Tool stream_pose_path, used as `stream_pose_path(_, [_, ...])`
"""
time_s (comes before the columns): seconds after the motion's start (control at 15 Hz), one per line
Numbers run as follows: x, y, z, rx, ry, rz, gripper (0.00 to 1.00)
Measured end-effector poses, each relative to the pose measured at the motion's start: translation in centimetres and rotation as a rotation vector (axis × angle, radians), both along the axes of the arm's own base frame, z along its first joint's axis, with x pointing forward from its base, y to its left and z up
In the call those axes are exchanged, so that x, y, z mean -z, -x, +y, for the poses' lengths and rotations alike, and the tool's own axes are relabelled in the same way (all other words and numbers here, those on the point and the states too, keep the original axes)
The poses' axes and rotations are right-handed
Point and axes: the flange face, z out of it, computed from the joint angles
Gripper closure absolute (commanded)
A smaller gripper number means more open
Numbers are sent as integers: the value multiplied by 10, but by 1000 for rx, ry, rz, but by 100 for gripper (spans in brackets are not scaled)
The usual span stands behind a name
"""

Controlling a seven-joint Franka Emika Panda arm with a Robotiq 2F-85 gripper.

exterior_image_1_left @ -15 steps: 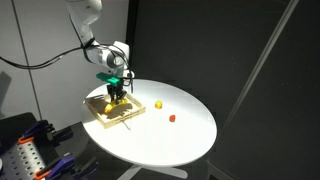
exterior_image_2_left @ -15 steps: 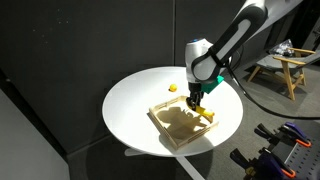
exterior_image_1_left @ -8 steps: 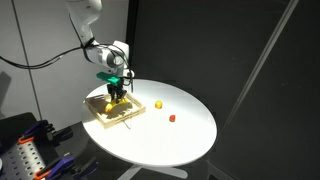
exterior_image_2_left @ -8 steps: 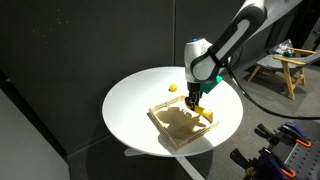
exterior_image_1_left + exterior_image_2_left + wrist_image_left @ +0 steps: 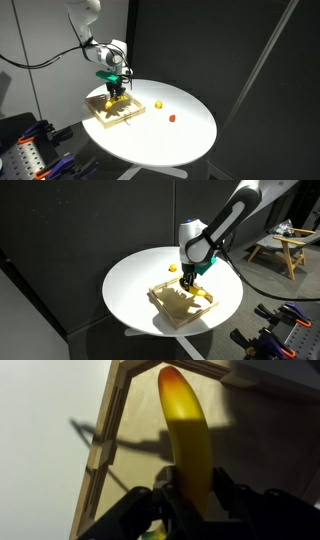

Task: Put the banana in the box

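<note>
Since half a second ago the black two-finger gripper (image 5: 190, 277) has shifted a little sideways over the shallow square box of light tan wood (image 5: 165, 310), toward the side where the small round yellow ball (image 5: 173, 268) lies. In an exterior view the gripper (image 5: 117, 97) looks almost in the same place as before.

From the wrist view, the gripper (image 5: 192, 480) stands narrow, its dark fingers (image 5: 228, 492) pressed on both sides of the lower end of the small curved yellow banana (image 5: 185, 430). The banana points away from the claw over the floor of the box, and its tip is near one thin wooden wall (image 5: 105, 430). Whether the fruit touches the floor, I cannot tell.

The box (image 5: 122, 121) lies on the round white table (image 5: 190, 130), close to the edge under the arm. The yellow ball (image 5: 158, 103) rests just beside the box, toward the middle of the table. A tiny red object (image 5: 172, 117) lies further from it, well apart from the box.
</note>
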Motion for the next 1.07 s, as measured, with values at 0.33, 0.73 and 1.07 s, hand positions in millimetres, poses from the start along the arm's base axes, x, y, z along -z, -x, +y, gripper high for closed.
stream_pose_path(0.33, [21,-4,25,-22,3,13,85])
stream_pose_path(0.73, [49,-13,37,-37,5,26,33])
stream_pose_path(1.07, [54,-19,38,-37,4,22,0])
